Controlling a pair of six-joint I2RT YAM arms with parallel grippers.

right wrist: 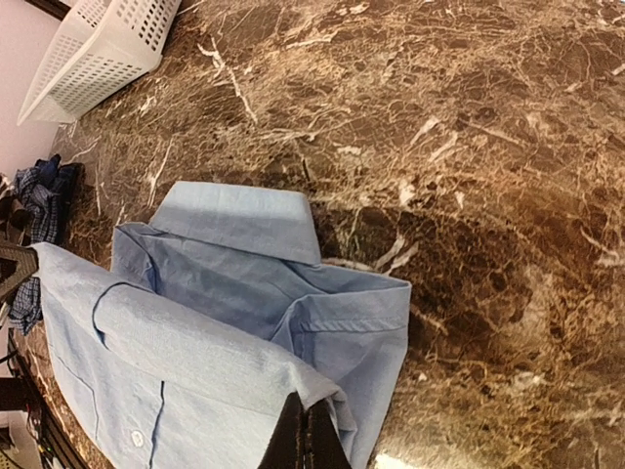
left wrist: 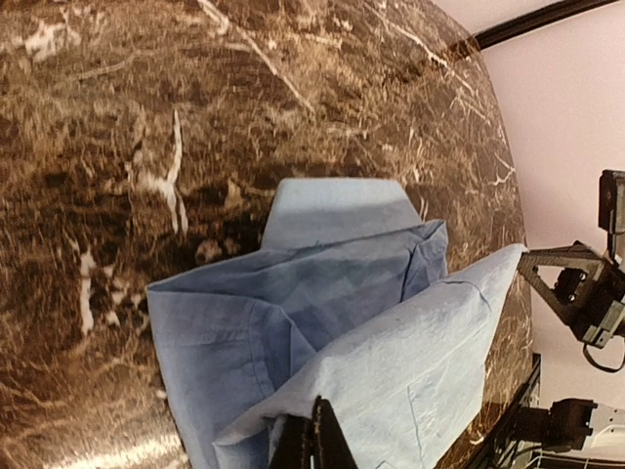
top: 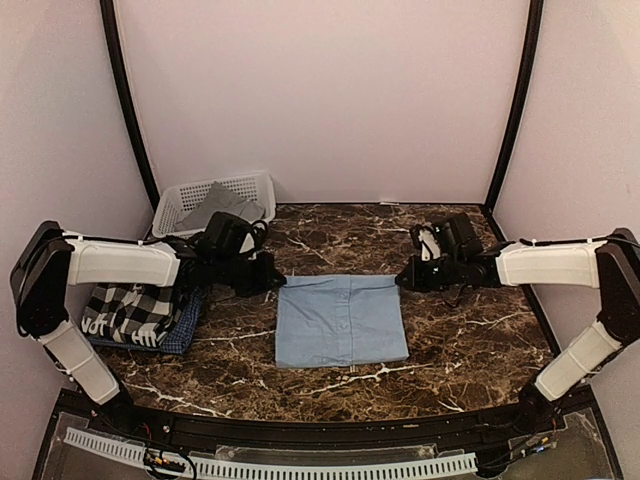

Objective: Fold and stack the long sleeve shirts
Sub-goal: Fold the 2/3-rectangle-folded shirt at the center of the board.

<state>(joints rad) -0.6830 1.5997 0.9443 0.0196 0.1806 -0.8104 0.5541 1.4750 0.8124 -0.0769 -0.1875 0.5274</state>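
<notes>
Table (top: pixel 480 330): brown marble. The blue shirt (top: pixel 342 320) lies folded at its centre, between my two claws. The basket (top: pixel 250 185), white lattice, stands at the far left corner, and a grey shirt (top: pixel 225 205) lies in it. At the left edge a checked shirt (top: pixel 130 310) sits on a dark blue shirt (top: pixel 185 330). My arms reach inward from either side. My left claw (top: pixel 272 278) is clenched on the blue shirt's far left corner, my right claw (top: pixel 403 276) on its far right corner. Both corners are lifted off the table.
</notes>
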